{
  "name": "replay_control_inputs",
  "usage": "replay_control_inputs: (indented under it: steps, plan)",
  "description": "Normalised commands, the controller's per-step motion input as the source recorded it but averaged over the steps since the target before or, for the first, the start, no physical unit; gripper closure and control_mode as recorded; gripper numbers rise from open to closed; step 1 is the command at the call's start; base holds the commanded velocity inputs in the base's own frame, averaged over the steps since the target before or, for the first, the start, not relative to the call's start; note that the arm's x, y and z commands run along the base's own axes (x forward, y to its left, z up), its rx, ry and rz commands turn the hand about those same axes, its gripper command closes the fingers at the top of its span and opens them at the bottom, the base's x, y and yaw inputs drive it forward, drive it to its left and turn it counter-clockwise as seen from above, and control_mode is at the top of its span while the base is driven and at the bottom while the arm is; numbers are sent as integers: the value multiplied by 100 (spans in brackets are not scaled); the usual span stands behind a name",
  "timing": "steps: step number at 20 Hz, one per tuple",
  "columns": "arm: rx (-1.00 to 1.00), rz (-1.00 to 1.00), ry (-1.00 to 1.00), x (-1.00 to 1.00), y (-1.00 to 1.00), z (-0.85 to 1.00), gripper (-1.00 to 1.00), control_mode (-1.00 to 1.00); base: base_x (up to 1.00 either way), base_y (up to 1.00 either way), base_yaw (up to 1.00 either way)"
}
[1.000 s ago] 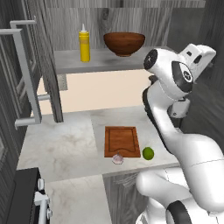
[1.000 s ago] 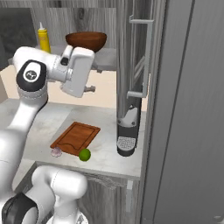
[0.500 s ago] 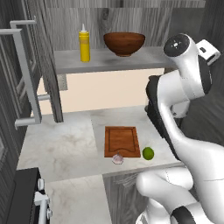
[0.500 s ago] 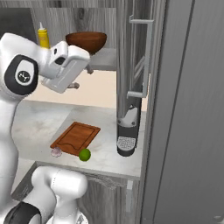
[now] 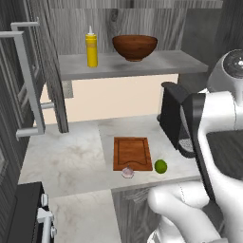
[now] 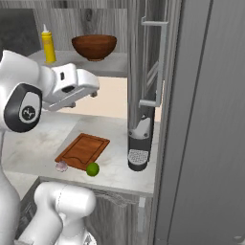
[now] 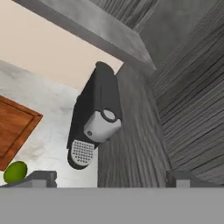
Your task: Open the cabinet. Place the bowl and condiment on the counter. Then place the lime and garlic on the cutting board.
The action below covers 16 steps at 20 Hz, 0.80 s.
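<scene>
Two dark finger tips of the gripper [image 7: 111, 177] stand wide apart at the bottom of the hand view, with nothing between them. The gripper looks down at the black coffee machine [image 7: 94, 120], which stands on the surface [image 7: 48, 94] against a dark woodgrain panel. In the right base view the hand [image 6: 72, 88] hangs in the air above the surface, apart from all the task things.

On the surface lies the cutting board [image 5: 132, 153], flat, with its notch toward the robot. The garlic [image 5: 127, 172] sits at the near edge of the board, by the notch; I cannot tell if it rests on the wood or just beside it. The lime [image 5: 161, 166] is on the stone just off the near right corner of the board, between the board and the coffee machine.

Higher up, the cabinet [image 5: 33, 85] is open, its left door swung out with the long bar handle [image 5: 28, 80] facing the camera. On the grey inner shelf [image 5: 156, 61] the condiment [image 5: 91, 47] stands upright at the left, and the bowl [image 5: 135, 47] sits near it to the right, not touching.
</scene>
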Motion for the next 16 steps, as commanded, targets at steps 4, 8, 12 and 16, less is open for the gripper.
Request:
replay_control_inputs:
  steps: [4, 8, 12, 16]
  plan:
    - [9, 0, -17, -33, 39, 13, -100, -100, 0, 0, 0]
    - [9, 0, -14, -23, 46, 21, -100, -100, 0, 0, 0]
    - [11, 0, -14, -16, 43, 23, -100, -100, 0, 0, 0]
    - [15, 1, -13, -7, 36, 33, -100, -100, 0, 0, 0]
